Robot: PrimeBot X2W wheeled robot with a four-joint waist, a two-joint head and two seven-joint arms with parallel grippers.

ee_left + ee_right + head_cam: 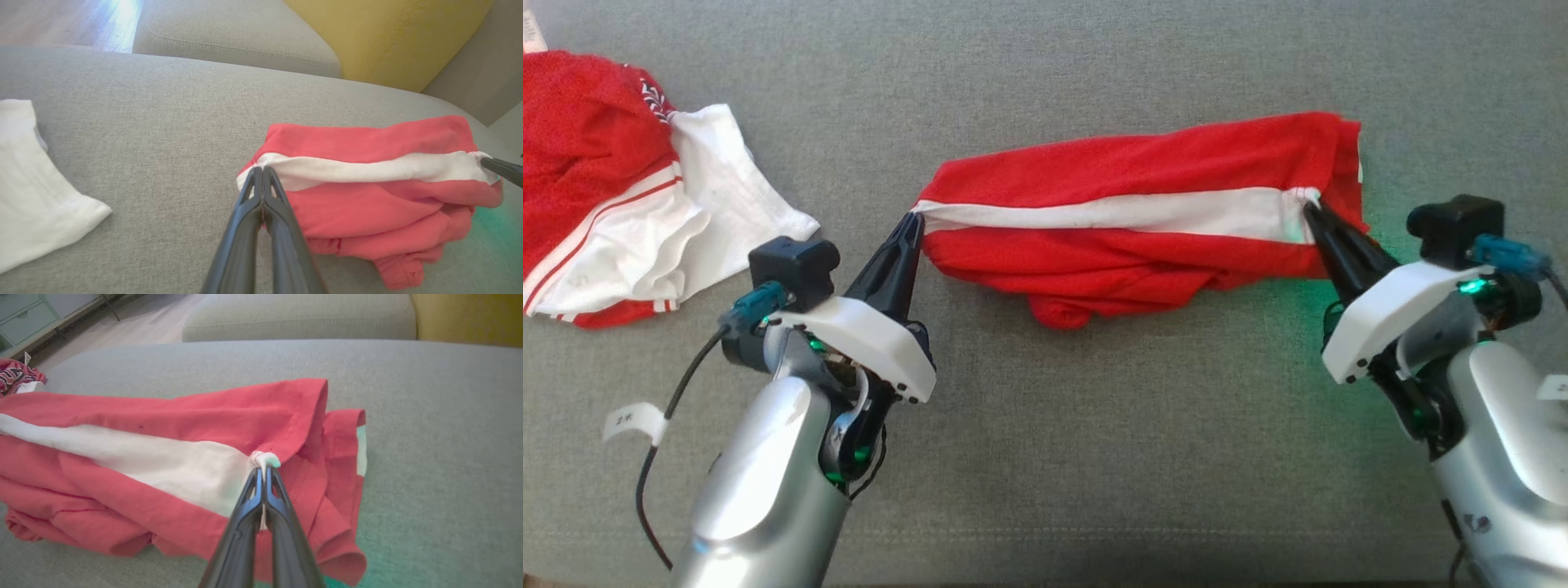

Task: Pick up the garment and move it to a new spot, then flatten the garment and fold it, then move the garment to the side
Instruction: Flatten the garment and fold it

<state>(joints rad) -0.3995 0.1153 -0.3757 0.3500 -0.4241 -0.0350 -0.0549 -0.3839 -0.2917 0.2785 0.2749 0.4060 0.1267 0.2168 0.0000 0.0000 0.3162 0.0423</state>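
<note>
The garment point(1143, 212) is red with a white stripe and lies bunched lengthwise on the grey cushion. My left gripper point(915, 219) is shut on the stripe's left end; in the left wrist view the left gripper point(261, 169) pinches the white edge of the garment point(367, 196). My right gripper point(1311, 204) is shut on the stripe's right end, and in the right wrist view the right gripper point(264, 468) holds a small puckered fold of white cloth on the garment point(163, 457). The stripe runs fairly straight between the two grips.
A second heap of red and white clothes point(621, 212) lies at the far left of the grey cushion point(1094, 457). A white piece of those clothes point(32, 196) lies left of my left fingers. A yellow cushion point(392, 36) stands behind, and wooden floor point(61, 20) lies beyond.
</note>
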